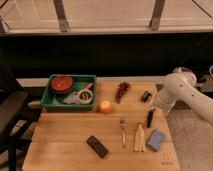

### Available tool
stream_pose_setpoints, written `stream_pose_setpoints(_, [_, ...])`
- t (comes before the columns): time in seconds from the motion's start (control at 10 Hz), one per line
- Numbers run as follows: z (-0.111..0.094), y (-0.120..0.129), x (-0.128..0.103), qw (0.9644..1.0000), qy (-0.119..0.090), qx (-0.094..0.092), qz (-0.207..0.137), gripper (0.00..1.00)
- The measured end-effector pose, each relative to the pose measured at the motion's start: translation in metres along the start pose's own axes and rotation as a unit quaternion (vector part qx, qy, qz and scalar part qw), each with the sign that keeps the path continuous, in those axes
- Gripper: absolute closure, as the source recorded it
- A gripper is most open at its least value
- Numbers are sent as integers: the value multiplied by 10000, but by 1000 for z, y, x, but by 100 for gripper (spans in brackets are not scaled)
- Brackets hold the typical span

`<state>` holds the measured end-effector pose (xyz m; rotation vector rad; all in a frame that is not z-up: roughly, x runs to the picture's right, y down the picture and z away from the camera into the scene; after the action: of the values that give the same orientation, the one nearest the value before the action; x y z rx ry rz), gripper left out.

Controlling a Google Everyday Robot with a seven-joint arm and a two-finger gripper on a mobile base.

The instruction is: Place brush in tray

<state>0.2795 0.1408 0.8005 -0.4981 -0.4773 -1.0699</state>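
Indoors, wooden table (60,145) beneath dark wall (100,55); claw (150,118) apart, low at its right edge.

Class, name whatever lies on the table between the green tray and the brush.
In the camera view, an orange and, farther back, a grape bunch lie between the tray and the brush. The end effector hovers at the brush.

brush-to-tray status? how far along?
Done: nothing yet. The brush lies on the right side of the table, far from the green tray. In hand: the gripper is low beside the brush, open, holding nothing. Left: grasp the brush, lift it, carry it left, and set it in the tray near the red bowl.
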Motion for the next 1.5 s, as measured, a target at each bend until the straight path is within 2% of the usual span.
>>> stream_pose_setpoints(0.1, [14,-5,2,10000,-43,-19,-69,39])
stream_pose_setpoints(0.4, [61,-5,7,9994,-113,-287,-143,39])
stream_pose_setpoints(0.6, [81,-7,13,9990,-174,-388,-121,41])
stream_pose_setpoints(0.7, [84,-5,14,9989,-225,-397,-72,47])
stream_pose_setpoints(0.8, [84,-4,14,9989,-247,-404,-57,60])
stream_pose_setpoints(1.2, [78,0,14,9992,-78,-402,21,97])
stream_pose_setpoints(1.5, [54,9,22,9989,273,-347,161,100])
